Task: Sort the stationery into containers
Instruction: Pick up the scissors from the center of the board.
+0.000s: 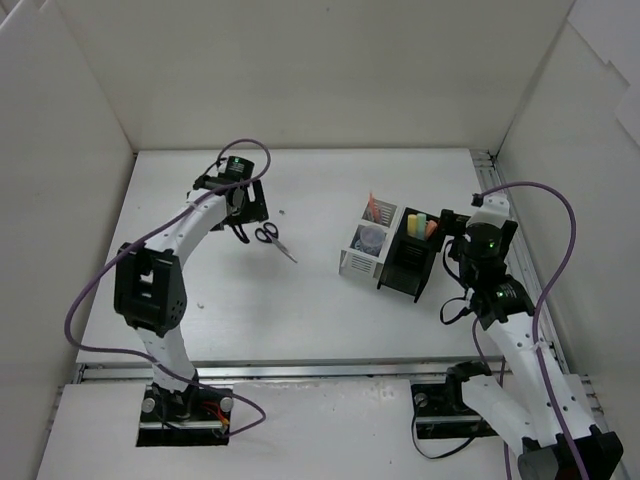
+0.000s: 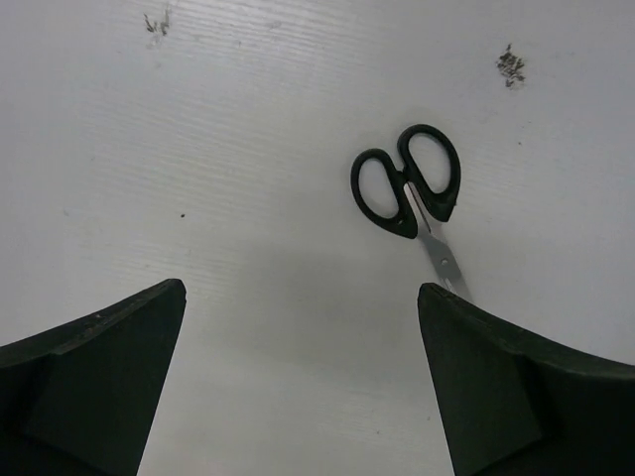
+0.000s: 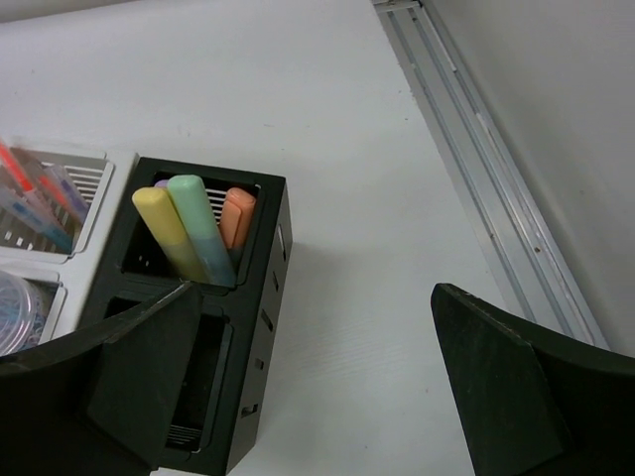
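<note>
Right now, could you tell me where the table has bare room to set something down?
The widest bare patch of table lies between the scissors and the white organizer, running to the near edge. The far strip behind both is free. It is crowded by the black pen holder, where the right hand hovers close, and beside the scissors under the left hand.

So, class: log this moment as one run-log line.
left jaws open near scissors | right jaws open by black holder | markers in black holder | scissors unsorted

The table [image 1: 300, 310] carries scissors [image 1: 272, 239], white organizer [image 1: 356, 265], black holder [image 1: 405, 272].
</note>
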Controlling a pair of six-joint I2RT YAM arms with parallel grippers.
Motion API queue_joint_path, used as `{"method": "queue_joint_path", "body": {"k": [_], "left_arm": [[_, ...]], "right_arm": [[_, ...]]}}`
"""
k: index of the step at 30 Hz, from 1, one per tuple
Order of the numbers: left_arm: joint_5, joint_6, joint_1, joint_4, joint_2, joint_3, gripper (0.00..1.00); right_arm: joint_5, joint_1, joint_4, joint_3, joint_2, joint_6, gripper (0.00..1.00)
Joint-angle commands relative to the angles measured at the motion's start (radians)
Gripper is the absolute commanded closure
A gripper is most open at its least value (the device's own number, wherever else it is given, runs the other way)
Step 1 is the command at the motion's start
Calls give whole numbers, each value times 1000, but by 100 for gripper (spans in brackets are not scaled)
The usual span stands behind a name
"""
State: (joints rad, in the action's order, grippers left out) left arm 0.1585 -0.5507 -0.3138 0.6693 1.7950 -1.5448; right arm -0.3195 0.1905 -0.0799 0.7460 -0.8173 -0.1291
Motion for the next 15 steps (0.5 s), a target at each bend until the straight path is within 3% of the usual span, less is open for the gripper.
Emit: {"method": "queue_joint_path", "body": {"k": [1, 6, 15], "left_arm": [[3, -61, -8, 15, 70, -95, 2], [-7, -80, 1, 32, 196, -167, 12], [-14, -117, 19, 21, 277, -181, 28]], "right_arm": [[-107, 1, 54, 62, -9, -18, 2], [-191, 1, 54, 53, -8, -32, 2], [-216, 3, 55, 50, -16, -27, 2]]}}
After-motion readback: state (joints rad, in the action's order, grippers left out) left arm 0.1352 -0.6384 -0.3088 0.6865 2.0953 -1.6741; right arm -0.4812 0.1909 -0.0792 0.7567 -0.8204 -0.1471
